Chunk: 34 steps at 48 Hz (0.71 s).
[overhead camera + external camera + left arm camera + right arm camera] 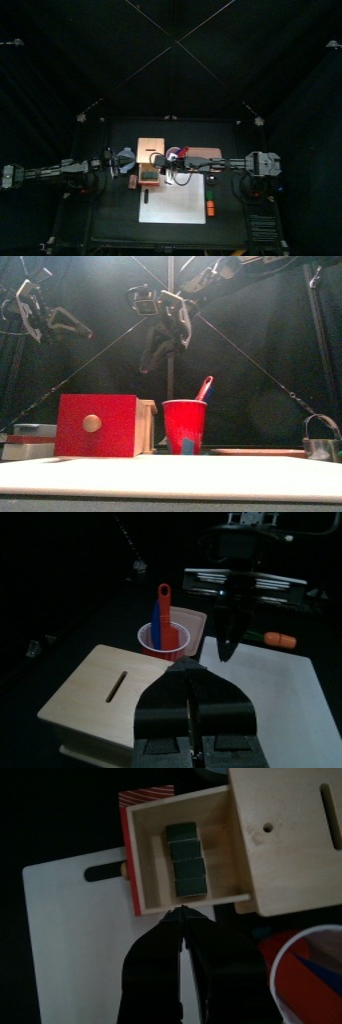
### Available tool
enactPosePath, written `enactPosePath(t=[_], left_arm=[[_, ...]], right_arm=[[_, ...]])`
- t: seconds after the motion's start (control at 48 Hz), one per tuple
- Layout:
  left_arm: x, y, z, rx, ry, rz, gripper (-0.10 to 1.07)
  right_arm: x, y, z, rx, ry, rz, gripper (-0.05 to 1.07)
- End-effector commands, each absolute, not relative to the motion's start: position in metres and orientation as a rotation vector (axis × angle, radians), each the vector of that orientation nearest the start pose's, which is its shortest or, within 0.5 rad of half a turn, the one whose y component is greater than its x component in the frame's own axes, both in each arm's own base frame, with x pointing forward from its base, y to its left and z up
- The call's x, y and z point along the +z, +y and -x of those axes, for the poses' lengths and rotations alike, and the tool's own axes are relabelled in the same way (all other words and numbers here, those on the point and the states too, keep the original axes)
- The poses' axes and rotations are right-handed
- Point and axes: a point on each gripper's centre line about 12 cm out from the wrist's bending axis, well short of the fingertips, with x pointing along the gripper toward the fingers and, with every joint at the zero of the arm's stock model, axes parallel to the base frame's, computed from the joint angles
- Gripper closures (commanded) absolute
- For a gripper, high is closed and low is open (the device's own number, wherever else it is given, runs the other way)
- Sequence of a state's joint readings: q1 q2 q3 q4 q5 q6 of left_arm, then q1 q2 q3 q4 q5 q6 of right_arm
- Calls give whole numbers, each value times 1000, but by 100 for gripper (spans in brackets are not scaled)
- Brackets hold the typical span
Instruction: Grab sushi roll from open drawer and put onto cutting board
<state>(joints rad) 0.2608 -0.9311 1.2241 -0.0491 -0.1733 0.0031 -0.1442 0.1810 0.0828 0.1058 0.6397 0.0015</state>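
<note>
The right claw (183, 918), jaws closed and empty, hangs just below the open drawer (150, 878) in the wrist frame. The sushi roll (186, 860) lies inside, long axis running up-frame, directly ahead. The left claw (198, 687), also closed, sits farther off.

No readable text or labels anywhere.

Black curtains (54, 90) close in the pen on every side, hanging in dark folds. Thin cords or rods (171, 40) cross overhead, meeting near the middle and running to the corners. A small black table (120, 225) stands in the centre under soft light, its near edge (171, 478) perhaps pale with glare.
</note>
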Motion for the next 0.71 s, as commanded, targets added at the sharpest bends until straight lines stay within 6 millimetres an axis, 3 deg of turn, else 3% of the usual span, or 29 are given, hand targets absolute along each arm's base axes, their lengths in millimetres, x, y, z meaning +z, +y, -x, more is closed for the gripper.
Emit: enactPosePath(t=[0.0,0.375,0.688], left_arm=[[263,56,-194,289,88,61,95],[257,73,-186,379,94,43,94],[255,83,-182,426,108,11,94]], right_arm=[[262,-71,-485,-126,859,-181,100],[241,-79,-527,-108,921,-244,96],[228,-75,-537,-53,966,-326,47]])
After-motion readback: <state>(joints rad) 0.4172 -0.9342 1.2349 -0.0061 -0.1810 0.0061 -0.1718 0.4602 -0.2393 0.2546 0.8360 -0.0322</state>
